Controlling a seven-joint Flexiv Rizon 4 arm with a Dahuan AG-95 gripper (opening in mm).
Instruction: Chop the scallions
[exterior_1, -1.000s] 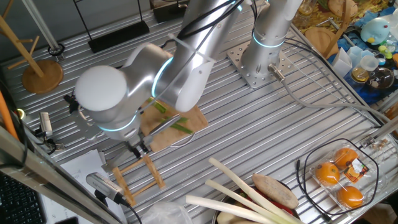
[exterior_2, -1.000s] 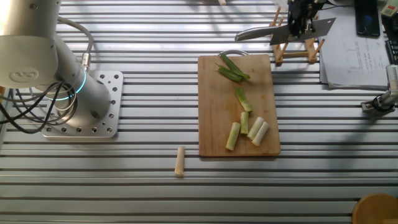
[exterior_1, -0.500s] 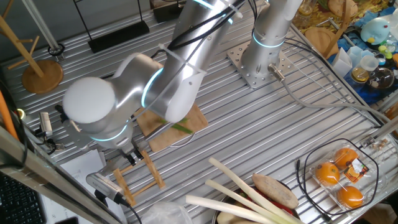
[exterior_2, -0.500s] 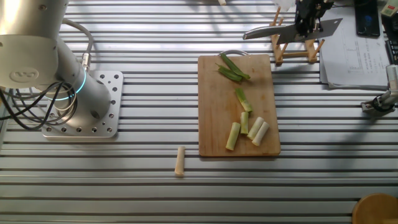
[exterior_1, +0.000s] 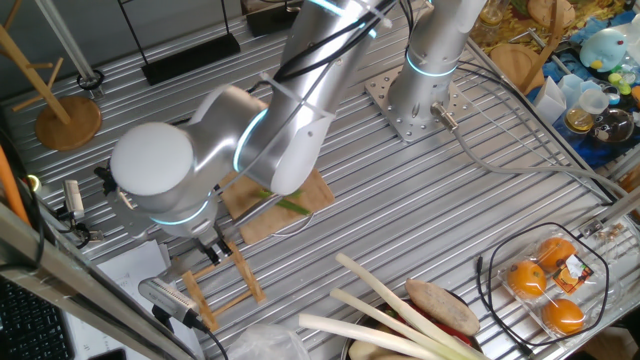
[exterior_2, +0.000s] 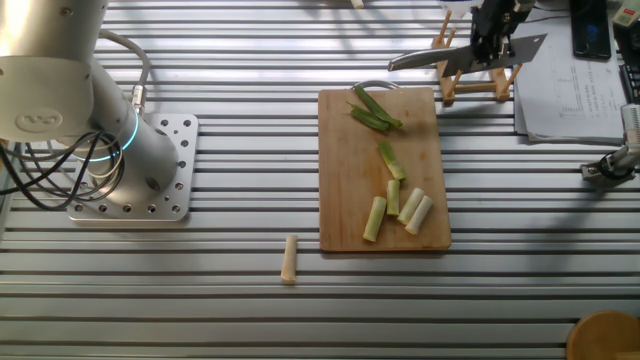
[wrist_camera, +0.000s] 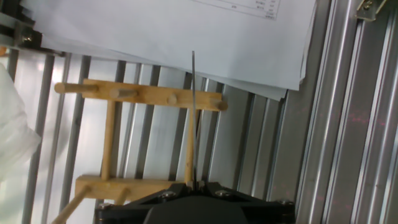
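Observation:
Several cut scallions (exterior_2: 397, 195), pale and green, lie on the wooden cutting board (exterior_2: 345, 190), with darker leaf pieces (exterior_2: 373, 113) at its far end. One pale piece (exterior_2: 290, 258) rests on the table off the board. My gripper (exterior_2: 492, 40) is shut on a knife (exterior_2: 425, 58), held level above the wooden rack (exterior_2: 480, 88) beside the board. In the hand view my gripper (wrist_camera: 198, 184) holds the knife (wrist_camera: 193, 112) edge-on over the rack (wrist_camera: 111, 137). In one fixed view the arm hides most of the board (exterior_1: 315, 190); a green piece (exterior_1: 292, 206) shows.
Paper sheets (exterior_2: 570, 95) lie just beyond the rack. The arm's base plate (exterior_2: 165, 165) stands on the far side of the board. Thick pale stalks (exterior_1: 390, 300) and a clear plastic pack of oranges sit at one table edge. A wooden stand (exterior_1: 65, 120) is nearby.
My gripper carried the knife a little farther from the board to above the rack, then barely shifted. The scallion pieces have not moved.

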